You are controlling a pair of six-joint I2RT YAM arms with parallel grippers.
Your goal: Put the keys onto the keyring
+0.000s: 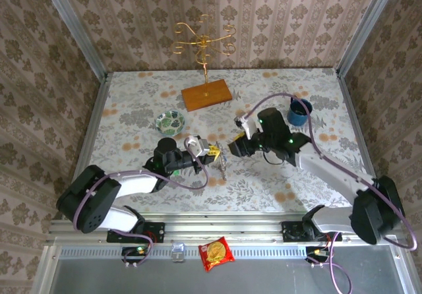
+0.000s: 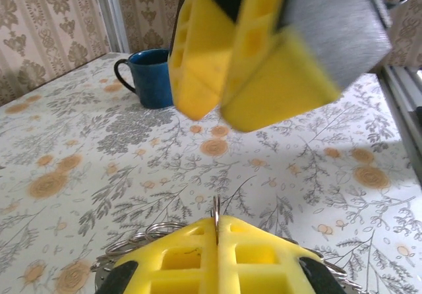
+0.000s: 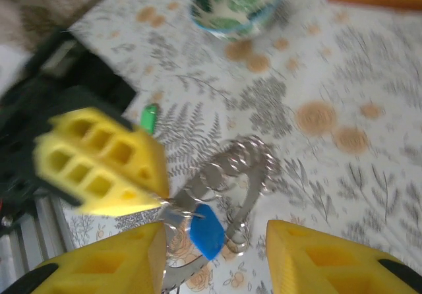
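The keyring (image 3: 237, 165) is the awkward part. It is a flat metal loop strung with small split rings, light, shiny and slick, and I expect the small rings' turns to spring shut unless you pry them apart. It stands on edge in the middle of the right wrist view.

Your left gripper (image 2: 216, 227) has its jaws closed on one of the small rings. The metal shows as a fine line between the yellow pads at the bottom of the left wrist view. That looks like a sound place to hold, since the closed pads should keep the ring from twisting.

The blue key (image 3: 208, 239) sits low centre in the right wrist view, against the ring's lower edge. Through the blur you cannot tell whether it is already threaded. Its plastic head is broader and probably less slippery than the thin shaft, so pinch there.

The green key (image 3: 150, 117) lies flat on the table left of centre, apart from the ring. It is tiny and light, and a nudge would likely send it skating.

Your right gripper (image 3: 216, 231) has its jaws apart, one ribbed yellow finger on each side of the blue key with a gap to each.

Further out, the table (image 1: 132, 109) is smooth and printed with flowers. A glazed green-patterned bowl (image 3: 231, 0) sits at the top edge of the right wrist view. A blue mug (image 2: 148, 76) stands upper left in the left wrist view, and a wooden block (image 1: 206, 95) carries a gold wire stand (image 1: 204, 43).
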